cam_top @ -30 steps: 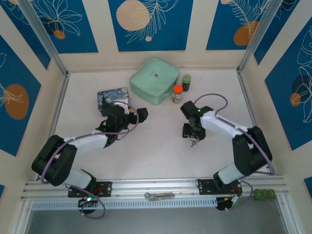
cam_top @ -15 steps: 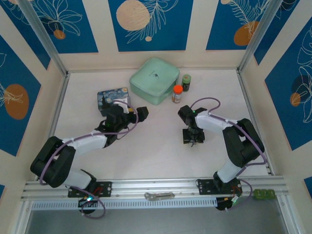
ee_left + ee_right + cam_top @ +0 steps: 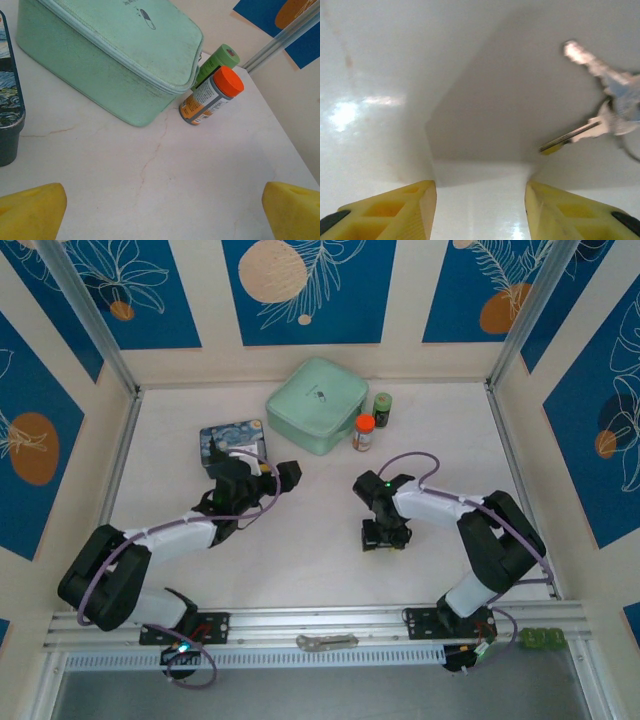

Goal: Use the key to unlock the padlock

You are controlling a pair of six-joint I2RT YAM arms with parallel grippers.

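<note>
ahead of my left fingers (image 3: 31, 212), spread wide, the counter (image 3: 150, 190) lies bare up to the mint case (image 3: 110, 55); the orange-capped bottle (image 3: 210, 97) and green bottle (image 3: 218, 59) stand just beside its right corner, and the blue tin (image 3: 7, 115) walls off my left side. between my right fingers (image 3: 390, 210) the counter is bare too; the keys (image 3: 612, 90) lie ahead, off to the right of that gap.

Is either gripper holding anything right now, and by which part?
Nothing is held. The left gripper and the right gripper both stand open over bare table. The key lies beside the right gripper's fingers, outside the gap.
</note>
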